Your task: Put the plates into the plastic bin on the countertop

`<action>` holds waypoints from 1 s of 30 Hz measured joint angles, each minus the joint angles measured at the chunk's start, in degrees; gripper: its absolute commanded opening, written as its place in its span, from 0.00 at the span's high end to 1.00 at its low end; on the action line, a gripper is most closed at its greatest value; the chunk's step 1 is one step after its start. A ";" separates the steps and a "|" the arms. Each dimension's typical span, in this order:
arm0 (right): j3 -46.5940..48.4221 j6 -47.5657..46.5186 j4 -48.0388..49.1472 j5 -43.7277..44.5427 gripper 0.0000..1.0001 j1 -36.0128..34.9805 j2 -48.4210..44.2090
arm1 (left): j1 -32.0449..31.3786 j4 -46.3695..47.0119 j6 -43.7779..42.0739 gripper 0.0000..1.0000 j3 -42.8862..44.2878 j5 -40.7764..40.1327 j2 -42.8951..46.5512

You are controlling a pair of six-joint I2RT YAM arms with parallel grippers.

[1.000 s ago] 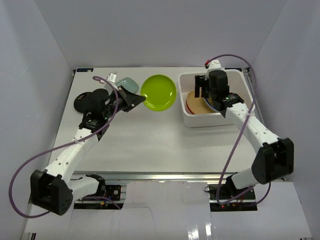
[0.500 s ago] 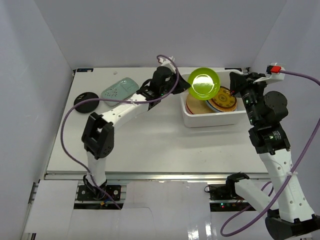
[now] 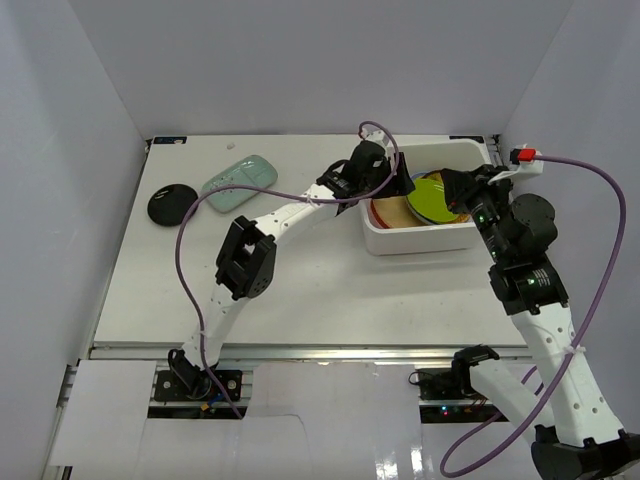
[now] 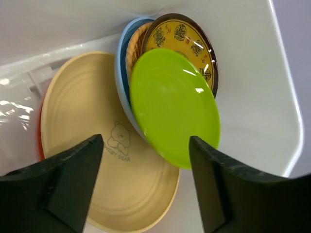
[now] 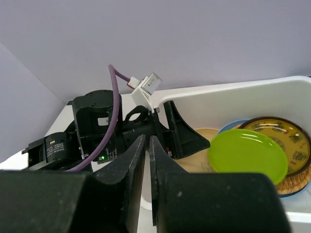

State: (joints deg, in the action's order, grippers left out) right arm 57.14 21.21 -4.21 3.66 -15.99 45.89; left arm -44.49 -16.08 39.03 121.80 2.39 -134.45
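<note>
- I see the left gripper (image 3: 396,186) reaching over the left part of the plastic bin (image 3: 420,241). Its fingers (image 4: 73,187) stand wide apart and there is nothing between them.
- The lime green plate (image 4: 172,107) lies free inside the bin. It is tilted and rests on top of the other plates there.
- Under it I can make out the blue plate (image 4: 120,82), the woven-look orange plate (image 4: 133,48) and the yellow-and-dark patterned plate (image 4: 182,34), which it partly covers.
- The tan plate (image 4: 92,165) lies flat at the left side of the bin, and the low edge of the lime green plate overlaps it. A reddish edge (image 4: 40,143) shows from under the tan plate; I cannot tell what it belongs to.
- The right gripper (image 5: 147,145) hangs over the right side of the bin, above the plates. Its fingers are pressed nearly together with only a thin gap, and they grip nothing.
- On the countertop (image 3: 300,290), the mint-green plate (image 3: 240,181) and the black plate (image 3: 172,204) lie near the far left corner, well apart from the bin.
</note>
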 measured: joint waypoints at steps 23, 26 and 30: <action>-8.20 2.84 9.53 -14.47 0.71 -10.51 6.91 | 61.20 14.64 6.03 0.14 -75.78 0.61 62.40; -8.17 1.42 9.53 -14.16 0.69 -14.03 8.66 | 65.57 14.95 8.09 0.15 -78.38 2.32 57.20; -8.17 -0.20 8.68 -13.09 0.68 -17.49 9.75 | 68.54 17.99 11.10 0.18 -79.01 6.08 50.53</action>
State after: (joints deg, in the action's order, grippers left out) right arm 48.97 21.02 4.47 -9.43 -33.47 55.64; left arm 24.05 1.91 50.13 42.78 8.47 -83.92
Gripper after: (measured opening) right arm 0.319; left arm 0.826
